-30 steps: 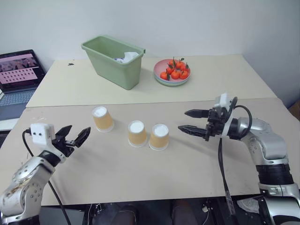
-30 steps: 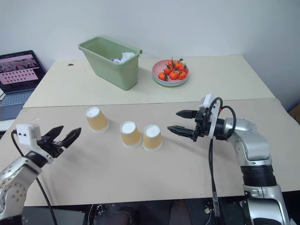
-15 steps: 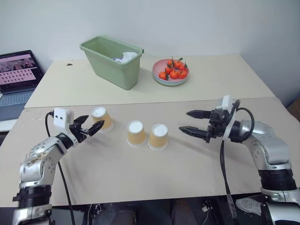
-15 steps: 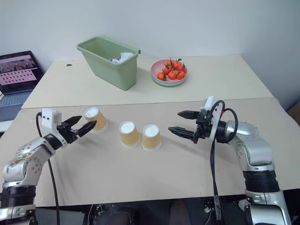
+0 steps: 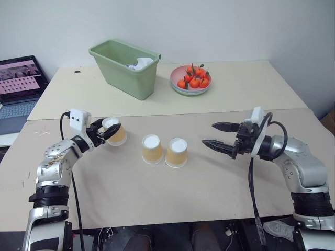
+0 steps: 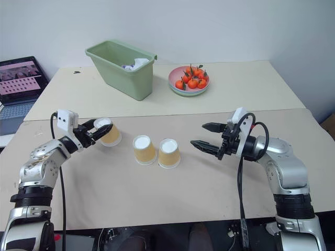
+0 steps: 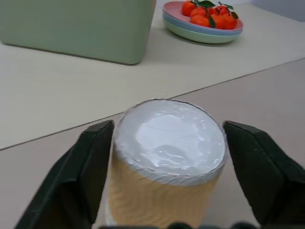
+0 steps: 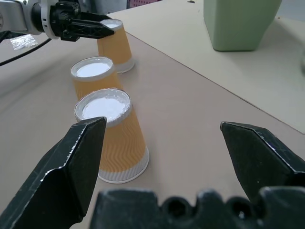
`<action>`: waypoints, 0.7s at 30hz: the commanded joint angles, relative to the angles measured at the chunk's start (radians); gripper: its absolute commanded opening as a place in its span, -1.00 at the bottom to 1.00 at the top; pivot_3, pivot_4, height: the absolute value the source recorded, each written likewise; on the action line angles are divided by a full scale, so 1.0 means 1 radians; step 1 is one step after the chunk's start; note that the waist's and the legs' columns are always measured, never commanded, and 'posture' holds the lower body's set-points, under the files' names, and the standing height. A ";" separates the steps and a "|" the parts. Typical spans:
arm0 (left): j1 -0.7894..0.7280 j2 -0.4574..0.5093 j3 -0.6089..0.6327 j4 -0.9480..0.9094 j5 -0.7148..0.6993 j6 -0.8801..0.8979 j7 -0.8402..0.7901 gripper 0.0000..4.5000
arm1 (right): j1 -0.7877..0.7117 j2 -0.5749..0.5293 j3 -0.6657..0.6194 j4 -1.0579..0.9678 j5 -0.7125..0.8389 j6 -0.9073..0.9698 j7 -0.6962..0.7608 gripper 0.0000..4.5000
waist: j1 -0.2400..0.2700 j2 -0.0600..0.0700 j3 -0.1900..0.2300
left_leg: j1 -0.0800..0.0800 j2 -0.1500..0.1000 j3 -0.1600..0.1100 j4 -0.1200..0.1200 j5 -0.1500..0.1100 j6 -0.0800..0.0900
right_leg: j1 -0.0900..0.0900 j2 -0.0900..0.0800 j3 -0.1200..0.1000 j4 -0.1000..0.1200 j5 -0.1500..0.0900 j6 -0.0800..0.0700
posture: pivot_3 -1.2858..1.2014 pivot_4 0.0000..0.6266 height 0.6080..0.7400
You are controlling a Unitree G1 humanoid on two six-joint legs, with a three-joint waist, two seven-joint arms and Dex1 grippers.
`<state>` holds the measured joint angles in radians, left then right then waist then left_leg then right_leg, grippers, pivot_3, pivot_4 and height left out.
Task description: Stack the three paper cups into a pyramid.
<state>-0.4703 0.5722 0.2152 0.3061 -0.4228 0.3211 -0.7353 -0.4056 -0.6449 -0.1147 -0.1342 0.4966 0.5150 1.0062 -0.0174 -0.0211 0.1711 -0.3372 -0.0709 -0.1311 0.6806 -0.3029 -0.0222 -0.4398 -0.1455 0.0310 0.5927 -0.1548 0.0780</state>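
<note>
Three paper cups stand upside down on the tan table, white bases up. The left cup (image 5: 117,136) sits apart from the other two. My left gripper (image 5: 112,130) reaches it from the left, level, and is just starting to close on it near its base, one finger (image 7: 93,167) on each side of the cup (image 7: 167,162). The middle cup (image 5: 152,149) and the right cup (image 5: 177,152) stand side by side, almost touching. My right gripper (image 5: 208,134) hovers open a short way to the right of the right cup (image 8: 114,138), pointing at it, with nothing between its fingers.
A green bin (image 5: 128,68) holding crumpled paper stands at the back of the far table. Beside it is a pink plate (image 5: 189,93) of oranges. An open laptop (image 5: 21,78) sits at the far left. A seam runs between the two table tops.
My left arm has swung forward and to the right, up to the left cup, and its fingers have just begun to close around the cup. The right gripper has stayed put and open.
</note>
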 commanded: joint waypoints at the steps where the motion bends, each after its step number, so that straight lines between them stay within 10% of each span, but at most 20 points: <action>1: -0.032 0.018 -0.015 -0.036 0.017 -0.004 -0.020 0.22 | -0.003 -0.010 -0.036 -0.041 0.031 -0.018 -0.006 1.00 | 0.000 0.000 0.000 | 0.000 0.000 0.000 0.000 0.000 0.000 | 0.000 0.000 0.000 0.000 0.000 0.000 | 0.03 -0.52 0.80; 21: -0.502 0.042 -0.148 -0.247 -0.271 0.418 -0.406 0.22 | 0.004 -0.021 -0.042 -0.051 0.028 -0.017 -0.013 1.00 | -0.024 -0.005 0.003 | -0.003 0.000 0.000 0.002 0.000 0.000 | 0.000 0.000 0.000 0.000 0.000 0.002 | 0.03 -0.52 0.80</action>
<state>-0.9509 0.6018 0.0734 0.1151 -0.6494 0.7033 -1.0961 -0.4034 -0.6520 -0.1158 -0.1377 0.4952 0.5110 0.9988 -0.0409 -0.0265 0.1743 -0.3402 -0.0714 -0.1309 0.6823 -0.3028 -0.0223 -0.4399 -0.1455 0.0310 0.5930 -0.1544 0.0805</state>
